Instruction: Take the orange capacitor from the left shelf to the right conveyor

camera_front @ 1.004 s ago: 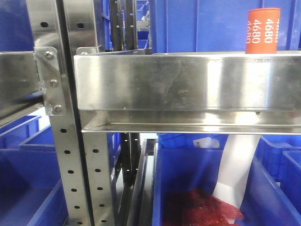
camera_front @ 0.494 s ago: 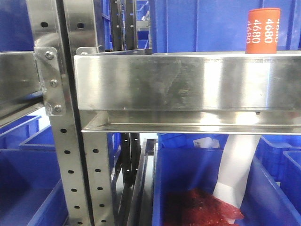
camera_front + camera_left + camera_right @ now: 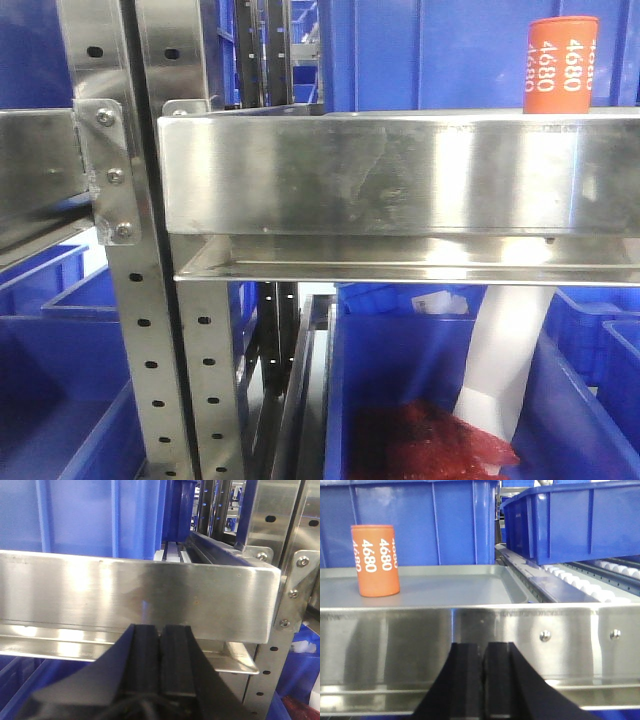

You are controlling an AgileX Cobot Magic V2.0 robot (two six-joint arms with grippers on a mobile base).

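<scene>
Left gripper (image 3: 160,632) sits low before left shelf (image 3: 125,595) beam, black pads pressed together, nothing held. Orange capacitor (image 3: 560,65) upright on shelf top, far right in front view, resting on silver tray (image 3: 470,585), blue bin (image 3: 420,520) behind. Right gripper (image 3: 483,652) below beam, pads together, empty, capacitor up-left of it

Shiny brushed-steel shelf (image 3: 380,170); glossy plastic bins (image 3: 440,50)

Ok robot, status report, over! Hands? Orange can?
Left hand shut, empty. Right hand shut, empty. Orange capacitor upright on right shelf, untouched. Front beam stands before right hand.
</scene>
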